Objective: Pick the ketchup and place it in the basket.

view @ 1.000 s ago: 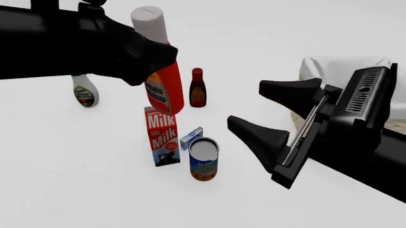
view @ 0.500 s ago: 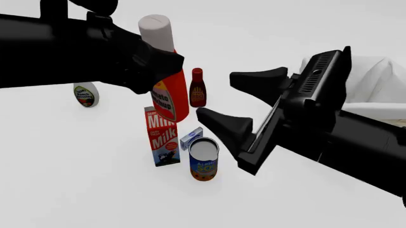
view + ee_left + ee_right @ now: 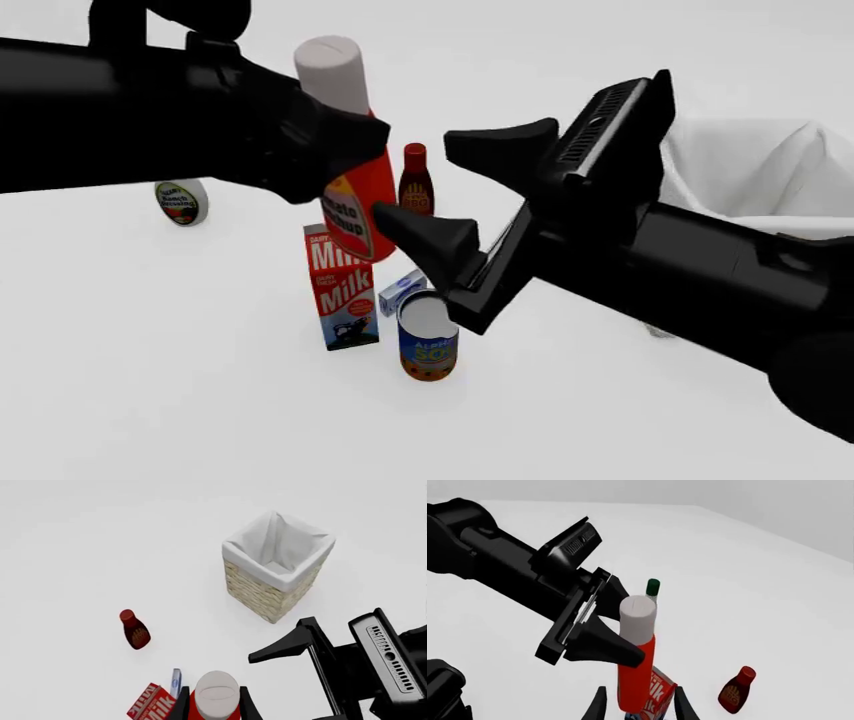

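while our left gripper (image 3: pixel 350 150) holds the bright red squeeze bottle of ketchup (image 3: pixel 358 195) with its white cap, the bottle hangs lifted above the red and white milk carton (image 3: pixel 342 290), tilted a little, with one finger on each side of its neck. we judge the pick done and the carry to come. the large square wicker basket (image 3: pixel 277 572) with its white cloth lining stands well apart from the milk carton, on the far side of our right arm, and nothing lies in it that we can see.

our right gripper (image 3: pixel 461 205) has its fingers spread wide and holds nothing. it points toward the ketchup, between the bottle and the basket, so a handover looks likely to us, though we cannot be sure.

room is tight near the milk carton. the small dark red bottle (image 3: pixel 416 180) stands just behind it, a blue and white small box (image 3: pixel 400 291) and an open blue and orange tin can (image 3: pixel 429 338) sit just beside it, and the white bottle with a green cap (image 3: pixel 178 203) stands further off. the ketchup's base looks clear of the carton's top, but only narrowly. bare white table (image 3: pixel 160 400) lies open around the basket.
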Robot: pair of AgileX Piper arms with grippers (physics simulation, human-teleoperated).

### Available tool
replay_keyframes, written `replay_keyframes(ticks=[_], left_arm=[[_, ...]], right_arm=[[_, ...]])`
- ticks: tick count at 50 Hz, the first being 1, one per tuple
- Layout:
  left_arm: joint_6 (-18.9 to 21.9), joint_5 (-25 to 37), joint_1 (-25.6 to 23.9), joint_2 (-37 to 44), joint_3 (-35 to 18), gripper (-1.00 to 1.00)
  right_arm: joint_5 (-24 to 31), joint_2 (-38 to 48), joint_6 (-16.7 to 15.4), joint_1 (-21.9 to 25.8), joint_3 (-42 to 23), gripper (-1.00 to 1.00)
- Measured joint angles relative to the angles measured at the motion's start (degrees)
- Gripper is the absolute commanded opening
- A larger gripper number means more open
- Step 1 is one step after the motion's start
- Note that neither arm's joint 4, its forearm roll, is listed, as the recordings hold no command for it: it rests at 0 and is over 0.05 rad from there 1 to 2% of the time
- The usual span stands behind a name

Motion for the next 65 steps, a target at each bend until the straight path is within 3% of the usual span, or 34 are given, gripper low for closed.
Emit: replay_keyframes(ticks=[56,57,65], left_arm=[[-0.5,1.9,-1.6,0.1,-2.3,-1.0],[-0.4,2.0,-1.6,0.0,-2.4,-1.0],[-0.4,2.6,-1.2,0.2,-2.5,-1.0]], right_arm=[[-8.2,14.7,3.7,-0.7,-4.6,1.0],[-8.4,15.0,3.8,-0.8,-4.6,-1.0],[-9.8,16.0,4.4,-0.4,-4.4,-1.0]])
